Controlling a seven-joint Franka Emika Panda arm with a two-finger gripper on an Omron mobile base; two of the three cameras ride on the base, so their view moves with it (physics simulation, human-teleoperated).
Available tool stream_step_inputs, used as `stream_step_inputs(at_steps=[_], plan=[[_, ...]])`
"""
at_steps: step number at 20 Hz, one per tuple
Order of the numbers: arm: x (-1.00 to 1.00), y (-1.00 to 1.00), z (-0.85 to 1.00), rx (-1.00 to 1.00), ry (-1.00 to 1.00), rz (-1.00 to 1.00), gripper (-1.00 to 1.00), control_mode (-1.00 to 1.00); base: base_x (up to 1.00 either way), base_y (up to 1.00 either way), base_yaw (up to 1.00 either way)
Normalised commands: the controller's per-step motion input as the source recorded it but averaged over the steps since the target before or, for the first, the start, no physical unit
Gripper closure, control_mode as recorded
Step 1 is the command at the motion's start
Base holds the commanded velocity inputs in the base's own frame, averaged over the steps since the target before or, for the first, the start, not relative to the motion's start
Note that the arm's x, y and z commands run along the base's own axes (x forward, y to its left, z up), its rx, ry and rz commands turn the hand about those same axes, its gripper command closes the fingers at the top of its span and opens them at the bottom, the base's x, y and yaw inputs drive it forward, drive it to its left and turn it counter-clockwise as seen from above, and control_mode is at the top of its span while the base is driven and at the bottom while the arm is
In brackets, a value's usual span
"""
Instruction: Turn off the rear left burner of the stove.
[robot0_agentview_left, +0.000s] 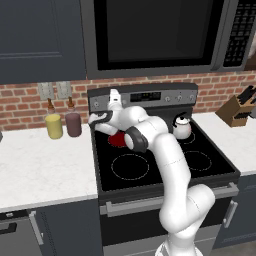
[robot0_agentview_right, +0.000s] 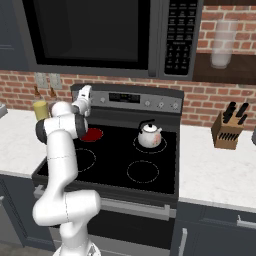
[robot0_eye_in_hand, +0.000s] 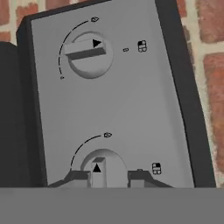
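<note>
The stove (robot0_agentview_left: 107, 182) (robot0_agentview_right: 115, 165) is a black glass-top range with a grey back panel. Its rear left burner (robot0_agentview_left: 117, 140) (robot0_agentview_right: 93, 134) glows red, partly hidden behind my arm in the left base view. My gripper (robot0_agentview_left: 114, 98) (robot0_agentview_right: 85, 96) (robot0_eye_in_hand: 108, 177) reaches up to the left end of the back panel. In the hand view its two fingertips (robot0_eye_in_hand: 79, 177) stand open on either side of the lower knob (robot0_eye_in_hand: 105, 161), whose black pointer stands toward the panel's arc marking. The other knob (robot0_eye_in_hand: 87, 52) on the panel lies turned sideways, free of the gripper.
A white kettle (robot0_agentview_left: 182, 127) (robot0_agentview_right: 149, 135) sits on the rear right zone. A yellow bottle (robot0_agentview_left: 53, 125) and a dark bottle (robot0_agentview_left: 73, 123) stand on the left counter by the brick wall. A knife block (robot0_agentview_left: 236, 111) (robot0_agentview_right: 227, 131) stands at the right. The microwave (robot0_agentview_left: 155, 35) hangs overhead.
</note>
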Motion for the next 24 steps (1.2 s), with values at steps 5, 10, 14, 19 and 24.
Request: stream_step_inputs(at_steps=[5,10,14,19,24], plan=[[0.06,0.00,0.01,0.35,0.00,-0.08,1.00,-1.00,0.00,0.00,0.00],[0.08,0.00,0.03,0.39,0.00,-0.09,1.00,-1.00,0.00,0.00,0.00],[0.15,0.00,0.07,0.40,0.00,-0.10,1.00,-1.00,0.00,0.00,0.00],[0.22,0.00,0.08,0.40,0.02,-0.11,1.00,-1.00,0.00,0.00,0.00],[0.25,0.00,0.06,0.43,0.02,-0.10,1.00,-1.00,0.00,0.00,0.00]])
